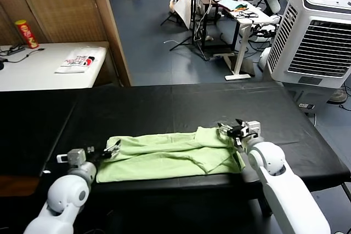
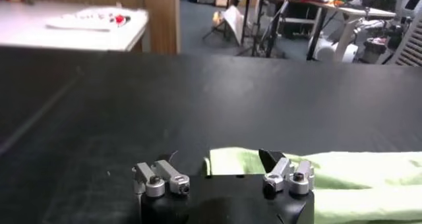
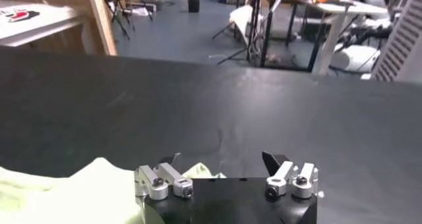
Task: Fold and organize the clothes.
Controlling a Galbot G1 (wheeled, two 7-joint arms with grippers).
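The clothes, one pale green T-shirt (image 1: 170, 154), lies folded into a long band along the front of the black table (image 1: 164, 108). My left gripper (image 1: 112, 149) stands open at the shirt's left end. In the left wrist view the left gripper (image 2: 217, 158) has its fingers spread wide, with the T-shirt's (image 2: 356, 179) edge lying just past them and nothing gripped. My right gripper (image 1: 235, 130) is open over the shirt's right end. In the right wrist view the right gripper (image 3: 221, 159) holds nothing, and the T-shirt (image 3: 79, 186) shows beside and under one finger.
A white side table (image 1: 33, 72) at the back left carries a white printed item (image 1: 77, 61) and a red can (image 1: 26, 33). A wooden screen (image 1: 104, 26) stands behind it. A white air cooler (image 1: 315, 36) stands at the right beyond the black table's edge.
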